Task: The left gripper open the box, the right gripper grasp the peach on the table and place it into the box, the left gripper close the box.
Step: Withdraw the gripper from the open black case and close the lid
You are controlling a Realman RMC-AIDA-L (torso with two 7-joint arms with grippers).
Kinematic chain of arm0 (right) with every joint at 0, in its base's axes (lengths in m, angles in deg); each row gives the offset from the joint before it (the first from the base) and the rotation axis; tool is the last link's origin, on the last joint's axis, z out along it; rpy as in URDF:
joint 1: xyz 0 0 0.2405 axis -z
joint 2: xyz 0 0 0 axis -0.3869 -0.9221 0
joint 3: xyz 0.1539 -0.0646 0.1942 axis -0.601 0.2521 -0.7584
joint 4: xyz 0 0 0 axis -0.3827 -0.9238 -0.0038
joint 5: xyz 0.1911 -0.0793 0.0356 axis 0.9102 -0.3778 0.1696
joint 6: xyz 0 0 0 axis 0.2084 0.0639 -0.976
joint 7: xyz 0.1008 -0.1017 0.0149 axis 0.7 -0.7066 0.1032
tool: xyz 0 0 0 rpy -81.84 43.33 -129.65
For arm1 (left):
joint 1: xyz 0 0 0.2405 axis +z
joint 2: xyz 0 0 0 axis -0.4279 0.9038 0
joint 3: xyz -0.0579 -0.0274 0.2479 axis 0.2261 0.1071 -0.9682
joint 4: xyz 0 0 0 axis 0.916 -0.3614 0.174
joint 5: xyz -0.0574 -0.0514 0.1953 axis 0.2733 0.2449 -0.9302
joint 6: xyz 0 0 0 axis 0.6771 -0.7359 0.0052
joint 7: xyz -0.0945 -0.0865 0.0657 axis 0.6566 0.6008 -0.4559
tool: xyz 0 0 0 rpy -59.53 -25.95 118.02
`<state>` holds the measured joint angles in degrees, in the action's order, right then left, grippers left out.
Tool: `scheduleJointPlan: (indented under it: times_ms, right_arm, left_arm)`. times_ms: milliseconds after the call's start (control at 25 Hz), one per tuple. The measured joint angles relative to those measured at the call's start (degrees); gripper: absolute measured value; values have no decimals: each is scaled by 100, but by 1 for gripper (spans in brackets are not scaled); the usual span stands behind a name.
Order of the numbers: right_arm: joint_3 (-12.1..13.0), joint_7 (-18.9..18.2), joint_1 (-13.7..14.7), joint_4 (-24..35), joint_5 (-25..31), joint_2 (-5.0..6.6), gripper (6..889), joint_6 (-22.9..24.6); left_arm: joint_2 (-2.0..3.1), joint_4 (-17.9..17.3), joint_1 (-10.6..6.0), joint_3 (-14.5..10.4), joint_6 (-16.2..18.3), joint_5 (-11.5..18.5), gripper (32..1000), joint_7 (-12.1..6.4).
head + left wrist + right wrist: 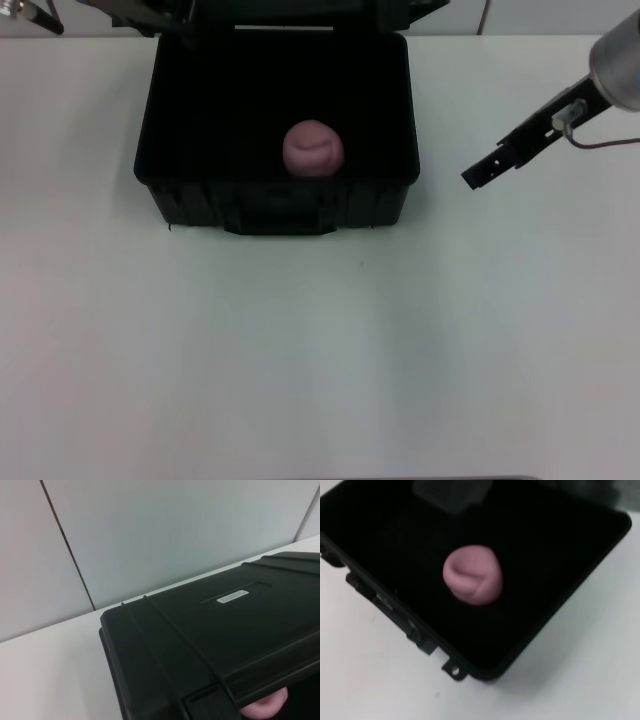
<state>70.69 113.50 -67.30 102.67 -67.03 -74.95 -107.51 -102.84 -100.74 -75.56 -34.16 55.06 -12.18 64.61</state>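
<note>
The black box (275,205) stands open at the back of the white table (300,350). Its lid is raised at the far side, cut off by the head view's top edge. The pink peach (313,148) lies inside the box, near the front wall. The right wrist view looks down on the peach (472,575) against the dark interior. The right gripper (482,172) hovers over the table to the right of the box, apart from it, carrying nothing. The left wrist view shows the ribbed lid (215,630) with its white label (234,596) from close by, and a sliver of peach (265,707) below it. Dark parts of the left gripper (30,15) show at the back left.
Bare white tabletop spreads in front of the box and to both sides. A pale panelled wall (150,540) rises behind the table. The box's latches (417,637) stick out along its front wall.
</note>
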Motion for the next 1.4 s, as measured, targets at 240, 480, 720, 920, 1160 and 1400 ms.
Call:
scheduleJointPlan:
  times_ms: [240, 480, 720, 920, 1160, 1400]
  right_arm:
    - [-4, 184, -20, 5, -294, 76, 857, -377]
    - [-5, 212, -35, -24, -794, 63, 857, -796]
    - [3, 212, -39, -99, -1148, 45, 857, -1058]
    - [14, 212, -45, -188, -1252, 32, 857, -1139]
    - [7, 214, -71, -279, -1254, 31, 857, -1185]
    - [3, 217, -72, -287, -1254, 31, 857, -1170]
  left_arm:
    - [0, 0, 0, 0, 0, -2, 400, 0]
    - [0, 0, -12, 0, 0, -3, 401, 0]
    - [0, 0, -35, 0, 1, -4, 403, 0]
    - [0, 0, -42, 0, 1, -4, 404, 0]
    - [-3, 0, -41, 0, 1, -4, 405, 0]
    - [-8, 0, -38, 0, 1, -4, 406, -4]
